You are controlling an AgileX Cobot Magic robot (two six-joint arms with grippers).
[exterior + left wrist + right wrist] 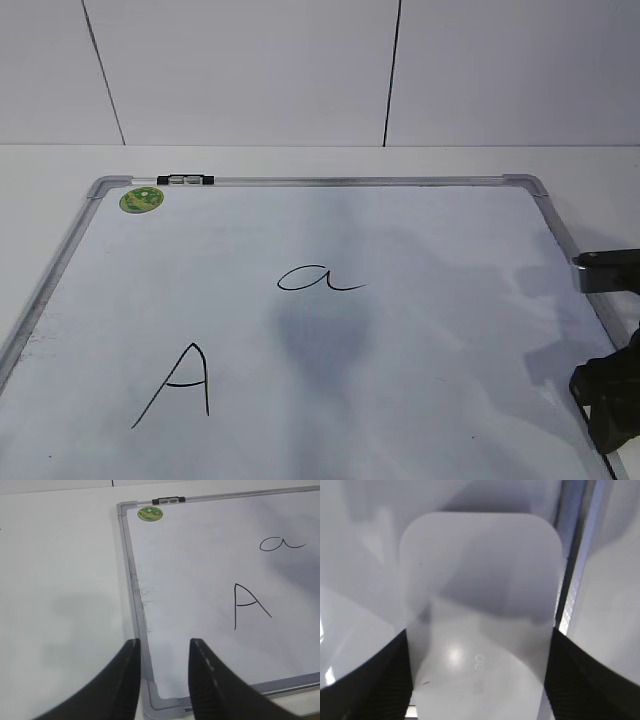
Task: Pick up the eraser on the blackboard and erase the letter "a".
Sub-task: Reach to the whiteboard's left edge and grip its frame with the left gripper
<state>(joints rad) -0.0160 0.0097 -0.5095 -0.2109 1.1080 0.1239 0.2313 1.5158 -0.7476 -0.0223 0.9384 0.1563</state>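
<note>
The blackboard (420, 250) lies flat on the white table and also shows in the left wrist view (200, 580). The letter "a" (318, 278) is written near its middle and appears in the left wrist view too (280, 543). The eraser (480, 570) is a white rounded block beside the board's right frame. My right gripper (480, 635) has a jaw against each of its long sides. In the exterior view the right gripper (605, 400) is at the board's right edge and hides the eraser. My left gripper (162, 642) is open and empty over the board's near left corner.
A capital "A" (180, 385) is drawn at the front left of the board. A round green sticker (141, 200) and a small black-and-clear clip (185, 180) sit at the far left corner. The grey frame (572, 580) runs just right of the eraser.
</note>
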